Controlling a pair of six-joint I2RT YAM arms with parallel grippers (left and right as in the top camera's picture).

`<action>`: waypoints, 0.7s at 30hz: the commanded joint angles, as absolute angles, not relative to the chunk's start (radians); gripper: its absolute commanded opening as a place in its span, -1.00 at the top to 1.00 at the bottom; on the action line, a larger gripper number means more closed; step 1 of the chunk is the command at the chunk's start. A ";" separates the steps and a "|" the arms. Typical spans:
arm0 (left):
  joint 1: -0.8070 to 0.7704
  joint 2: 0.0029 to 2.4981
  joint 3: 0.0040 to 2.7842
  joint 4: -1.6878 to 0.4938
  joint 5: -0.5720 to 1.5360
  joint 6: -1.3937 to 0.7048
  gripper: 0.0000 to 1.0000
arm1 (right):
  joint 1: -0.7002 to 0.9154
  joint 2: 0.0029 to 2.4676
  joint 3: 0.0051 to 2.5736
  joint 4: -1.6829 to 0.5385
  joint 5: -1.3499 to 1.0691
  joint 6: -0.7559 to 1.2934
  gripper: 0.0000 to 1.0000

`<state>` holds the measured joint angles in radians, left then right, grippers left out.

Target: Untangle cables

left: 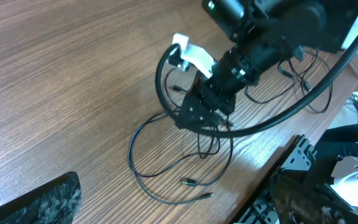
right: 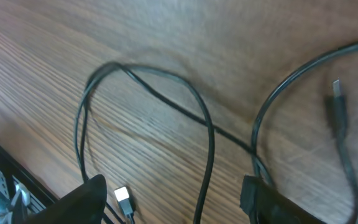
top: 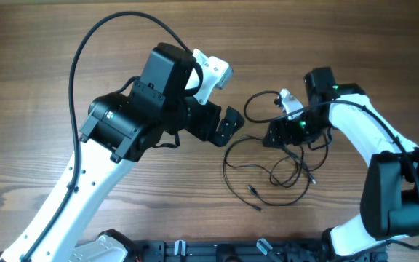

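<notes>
The cables (top: 281, 161) lie in a loose tangle on the surface (top: 49, 73), right of centre, their loops spreading from the right gripper (top: 278, 135) toward the near edge, where two plug ends (top: 253, 190) trail off. The right gripper sits low over the top of the tangle, jaws apart, and in its wrist view one strand (right: 211, 140) runs lengthwise through the gap between the fingers (right: 86, 199), not yet pinched. The left gripper (top: 228, 129) hangs spread wide and empty just beside the left edge of the loops. The right arm is the nearer one; a pull would likely go away from the plugs
</notes>
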<state>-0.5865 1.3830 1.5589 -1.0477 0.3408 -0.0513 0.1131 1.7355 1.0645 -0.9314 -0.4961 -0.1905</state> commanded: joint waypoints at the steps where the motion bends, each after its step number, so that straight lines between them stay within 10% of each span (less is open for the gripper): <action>1: -0.587 1.390 1.571 -1.045 0.339 -0.061 -1.00 | 0.140 1.739 1.040 -0.925 -0.485 -0.156 -0.38; 3: -0.587 1.390 1.571 -1.045 0.339 -0.061 -1.00 | 0.155 1.739 1.034 -0.924 -0.485 -0.154 -0.20; 7: -0.587 1.390 1.571 -1.045 0.339 -0.061 -1.00 | 0.171 1.739 1.034 -0.925 -0.485 -0.135 0.91; 21: -0.587 1.390 1.571 -1.045 0.339 -0.061 -1.00 | 0.171 1.597 1.194 -0.987 -0.379 -0.033 0.91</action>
